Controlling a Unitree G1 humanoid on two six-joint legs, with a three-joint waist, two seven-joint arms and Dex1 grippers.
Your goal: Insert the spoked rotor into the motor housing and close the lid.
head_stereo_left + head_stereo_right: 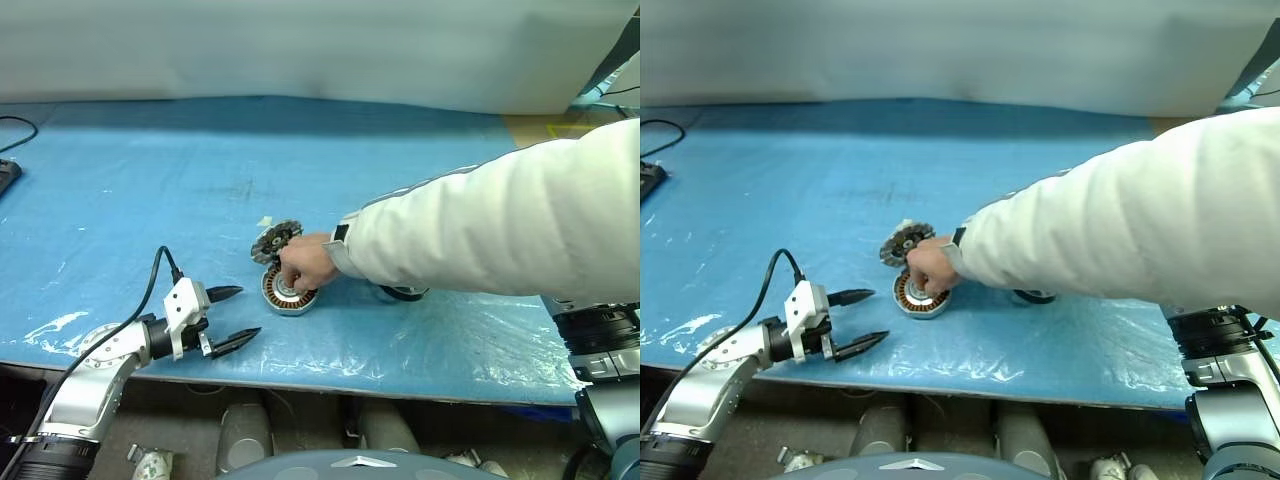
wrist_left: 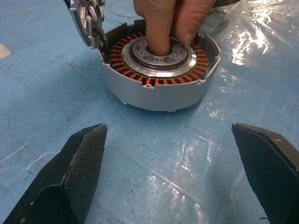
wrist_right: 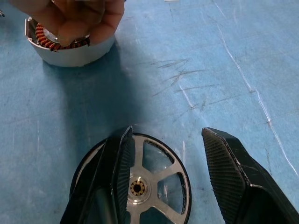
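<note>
Copper-wound grey motor housing (image 2: 159,70), black-rimmed silver spoked rotor (image 3: 154,186), blue table (image 1: 150,170).

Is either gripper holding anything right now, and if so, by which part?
Neither holds anything. The left gripper is open short of the motor housing; the right gripper is open above the spoked rotor, not closed on it.

No readable text, labels, brands, numbers or signs on anything in view.

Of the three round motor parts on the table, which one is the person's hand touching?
The motor housing, with copper windings: fingers press its hub. The lid leans behind it; the rotor lies apart.
</note>
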